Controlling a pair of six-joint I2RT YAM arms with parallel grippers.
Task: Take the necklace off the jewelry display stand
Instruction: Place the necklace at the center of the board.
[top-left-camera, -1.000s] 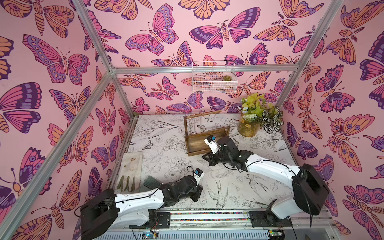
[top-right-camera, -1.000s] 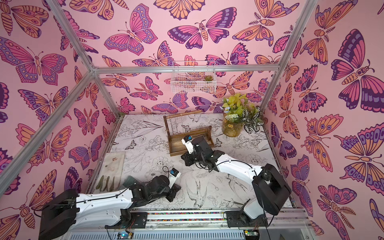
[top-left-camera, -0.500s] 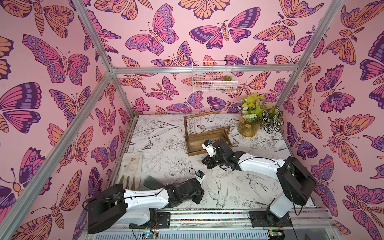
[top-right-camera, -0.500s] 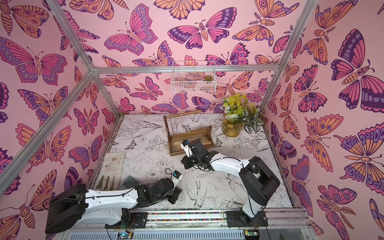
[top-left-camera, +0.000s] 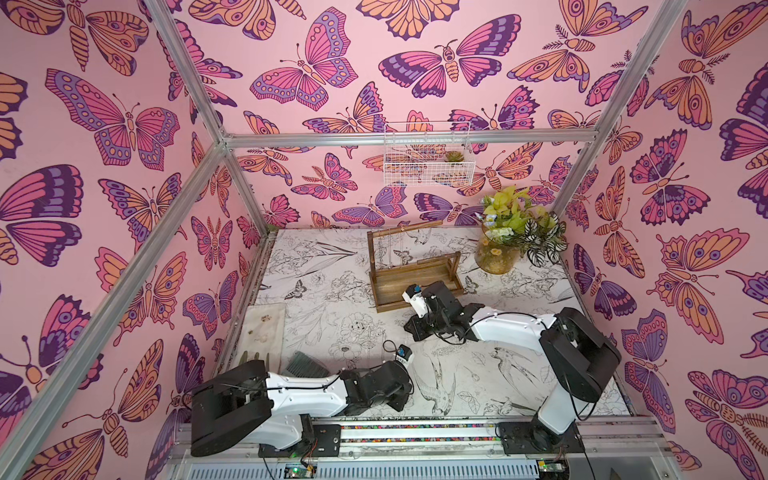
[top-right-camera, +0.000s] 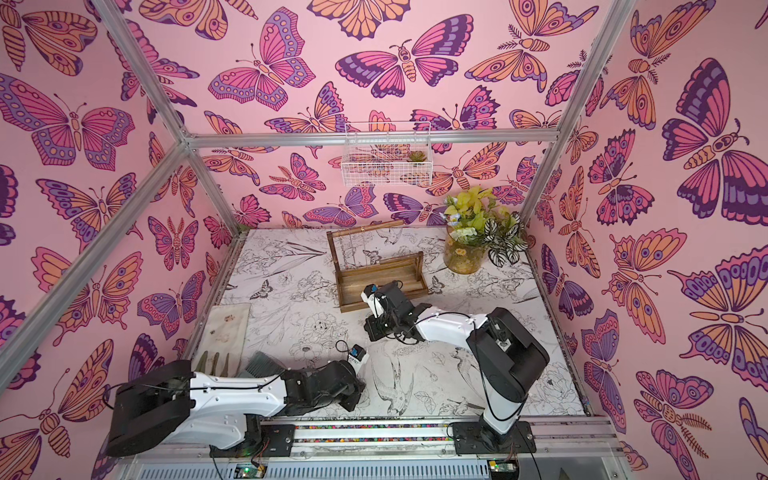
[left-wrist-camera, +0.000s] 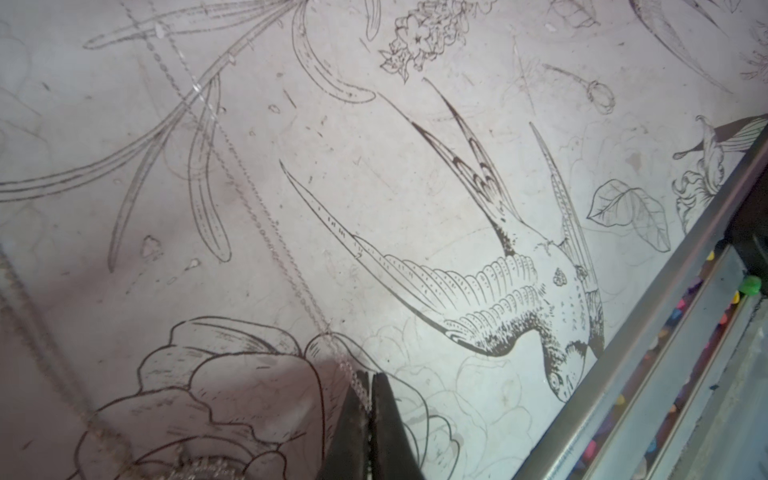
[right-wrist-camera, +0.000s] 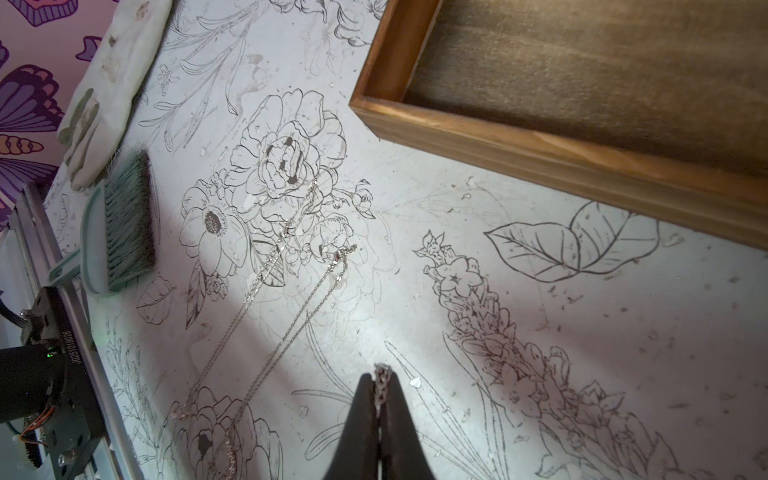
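Note:
The dark wooden jewelry display stand (top-left-camera: 417, 287) (top-right-camera: 381, 287) sits at the back middle of the table; fine chains seem to hang from its rear crossbar (top-left-camera: 405, 229). Its tray corner (right-wrist-camera: 478, 137) shows in the right wrist view. My right gripper (right-wrist-camera: 380, 384) is just in front of the tray, shut on a bunched bit of silver necklace chain (right-wrist-camera: 380, 376). My left gripper (left-wrist-camera: 370, 392) is low near the front rail, shut on a thin necklace chain (left-wrist-camera: 266, 224) that runs away across the table. Two more chain strands (right-wrist-camera: 299, 307) lie flat on the table.
A teal brush (right-wrist-camera: 120, 224) and a stained cloth (right-wrist-camera: 104, 83) lie at the table's left side. A vase of plants (top-left-camera: 498, 255) stands right of the stand. A white wire basket (top-left-camera: 428, 162) hangs on the back wall. The metal rail (left-wrist-camera: 648, 345) borders the front.
The right arm folded and its gripper came down in front of the stand's tray. The left gripper sank slightly. Both stayed shut.

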